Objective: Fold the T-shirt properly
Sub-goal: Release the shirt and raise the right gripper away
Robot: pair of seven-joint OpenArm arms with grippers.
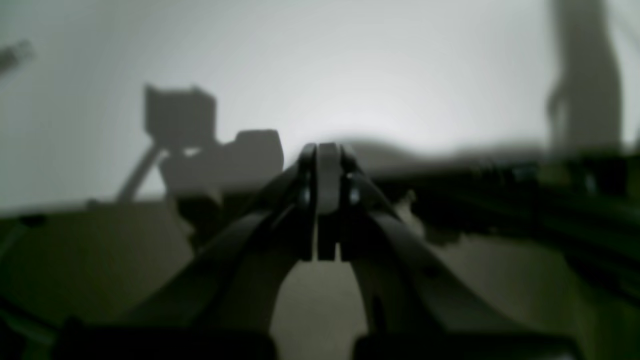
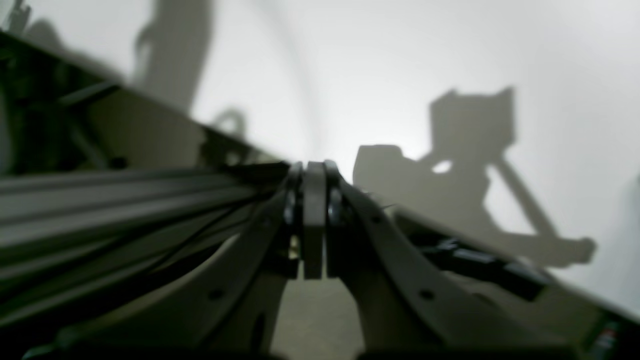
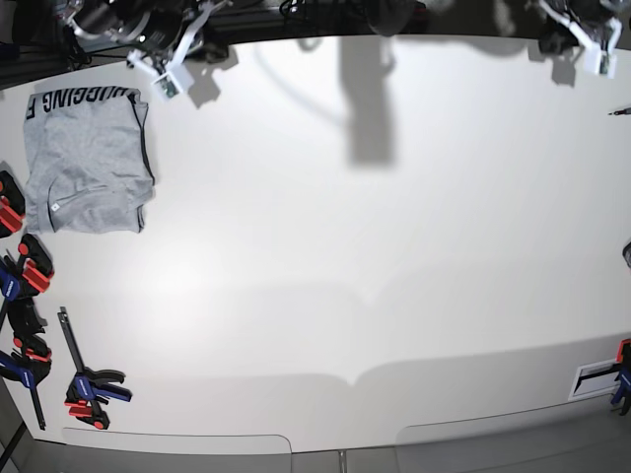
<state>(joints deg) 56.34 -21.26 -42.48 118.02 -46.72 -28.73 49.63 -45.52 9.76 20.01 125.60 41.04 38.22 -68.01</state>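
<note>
- Surface [image 3: 325, 246]: large white sheet filling nearly the whole base view, mostly bare, with shadows of the arms across its upper edge.
- T-shirt [image 3: 87, 168]: grey, lying in the upper left of the base view as a compact, roughly rectangular bundle; black lettering shows along its top edge and dark trim down its right side. Judged folded, or very nearly; at most a little squaring of edges seems left.
- Clamps [image 3: 89, 386]: red, blue and black, lined along the left edge and lower left corner, just beside but apart from the T-shirt.
- Right gripper [image 2: 314, 170]: at the top left of the base view, just above the T-shirt and not touching it; jaws pressed together, holding nothing.
- Left gripper [image 1: 327, 152]: at the top right of the base view, well apart from the T-shirt; jaws likewise closed and empty.
</note>
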